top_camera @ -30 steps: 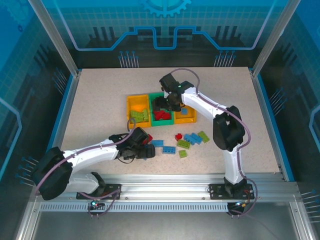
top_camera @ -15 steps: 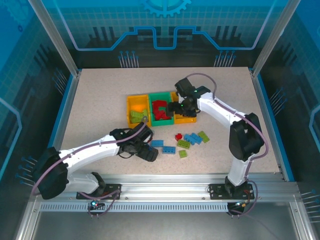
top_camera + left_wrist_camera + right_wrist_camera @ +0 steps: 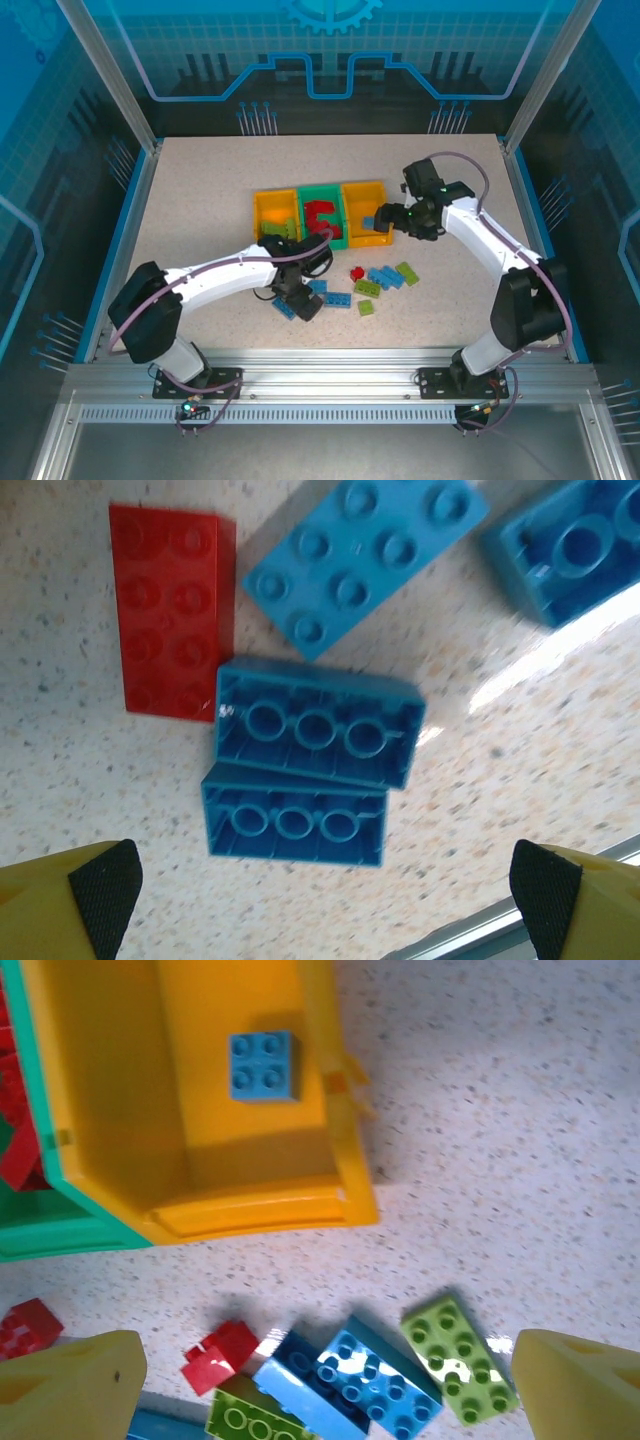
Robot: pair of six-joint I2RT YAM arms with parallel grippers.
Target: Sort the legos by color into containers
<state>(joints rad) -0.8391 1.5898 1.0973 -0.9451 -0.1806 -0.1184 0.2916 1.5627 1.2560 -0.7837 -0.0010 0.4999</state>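
A speckled beige bench (image 3: 200, 200) lies inside a blue-panelled enclosure with an aluminium frame. In the top view, three joined bins stand in a row at mid-frame. The left yellow bin (image 3: 272, 208) holds lime green bricks (image 3: 279, 232). The green bin (image 3: 320, 190) holds red bricks (image 3: 322, 215). The right yellow bin (image 3: 365, 188) holds one blue two-by-two brick (image 3: 367, 222).

In the right wrist view that brick (image 3: 263, 1064) sits studs up near the bin's right wall, at upper centre. A slice of the green bin and its red bricks shows at the left edge. Along the bottom of that frame lies a loose pile. A blue two-by-four brick (image 3: 375, 1385) is studs up, its long axis running from upper left to lower right. A lime two-by-four brick (image 3: 455, 1355) lies just to its right, roughly parallel. The right hand (image 3: 320, 1390) is spread wide and holds nothing, and the blue two-by-four lies between its fingertips.

In the top view the left hand (image 3: 298, 300) hangs over loose blue bricks at lower centre. Its wrist view shows two overturned blue bricks (image 3: 318, 725), hollow sides up. They touch along their long sides, with their long axes running roughly left to right. They lie between the spread, empty fingertips (image 3: 105, 880) and slightly above them in the frame. A red two-by-four brick (image 3: 170, 610) lies at upper left, studs up, its long axis up and down. A studs-up blue brick (image 3: 365, 550) lies diagonally at top centre.
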